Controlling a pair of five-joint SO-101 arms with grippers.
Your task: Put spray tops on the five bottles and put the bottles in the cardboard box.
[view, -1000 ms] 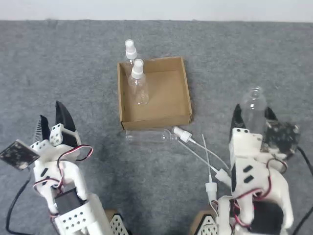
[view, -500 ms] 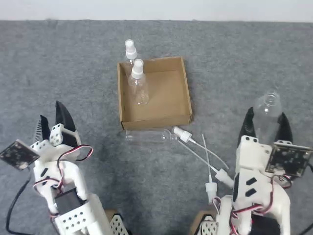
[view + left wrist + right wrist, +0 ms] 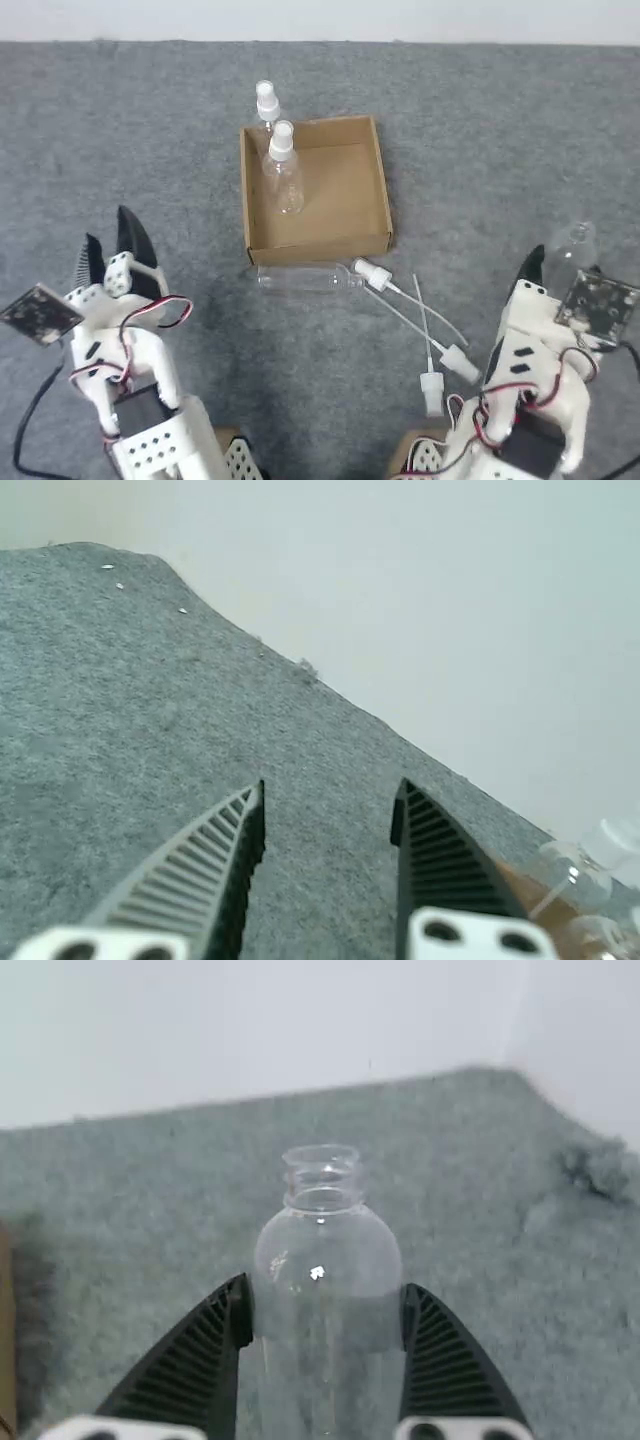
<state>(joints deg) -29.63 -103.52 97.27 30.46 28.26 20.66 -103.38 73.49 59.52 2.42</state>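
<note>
The uncapped bottle (image 3: 577, 241), clamped in the right gripper (image 3: 556, 266), has been carried toward four o'clock, farther from the cardboard box (image 3: 380, 180), and seemingly lowered.

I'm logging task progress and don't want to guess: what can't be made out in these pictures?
1. The rear capped bottle: in the high view the wall of the cardboard box and the front capped bottle hide its base, so inside or behind the box is unclear.
2. The uncapped bottle in the right gripper: its bottom is cut off by the right wrist view's edge.
</note>
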